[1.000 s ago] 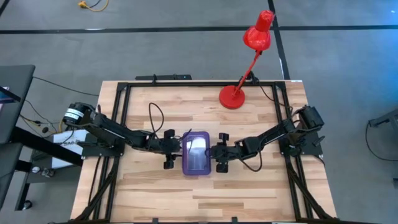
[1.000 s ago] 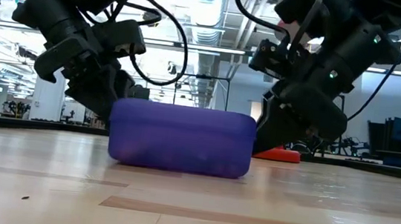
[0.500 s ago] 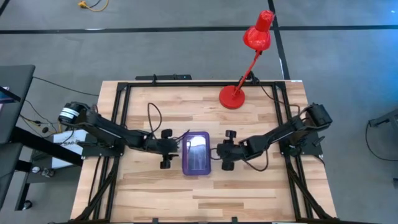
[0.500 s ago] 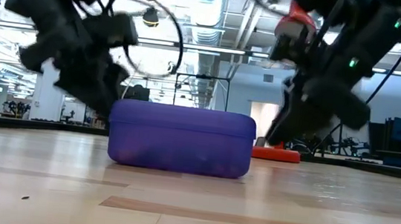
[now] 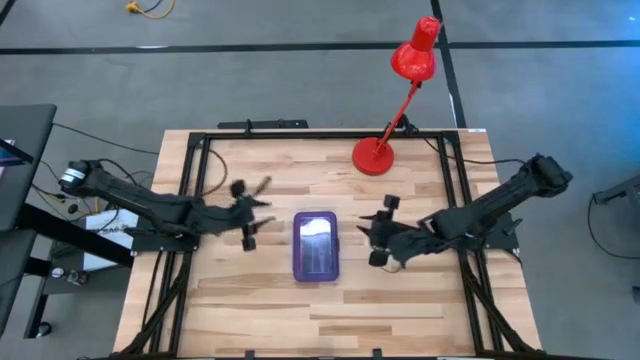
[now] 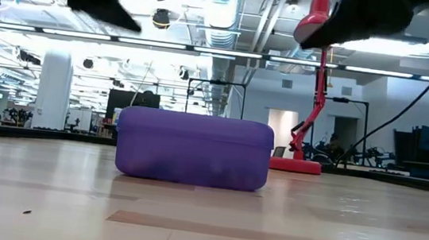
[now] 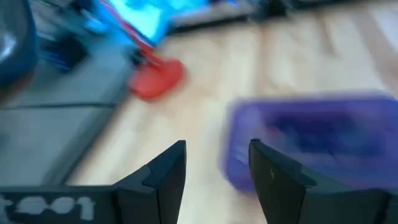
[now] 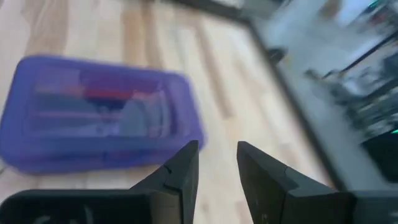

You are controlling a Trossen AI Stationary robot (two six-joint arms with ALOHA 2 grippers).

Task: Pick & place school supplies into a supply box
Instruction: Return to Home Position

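The purple supply box (image 5: 315, 247) rests on its bottom at the table's middle, lid shut. Through the lid, the right wrist view shows the school supplies (image 8: 102, 93) as red and dark shapes inside. My left gripper (image 5: 262, 208) hangs above the table, left of the box, open with nothing between its fingers (image 7: 168, 174); the box (image 7: 311, 140) lies ahead of it. My right gripper (image 5: 368, 232) hangs right of the box, also open and empty (image 8: 217, 152). In the low view the box (image 6: 193, 148) stands alone, with both arms only at the top edge.
A red desk lamp stands with its base (image 5: 373, 157) on the table's far side, right of centre, and its head (image 5: 415, 55) reaches beyond the far edge. A black frame (image 5: 190, 190) runs round the tabletop. Bare wood lies in front of the box.
Both grippers have drawn back from the box's two long sides and risen. The left has gone toward the table's left edge, the right toward the right edge, and both have tipped up toward level. The box has stayed where it was.
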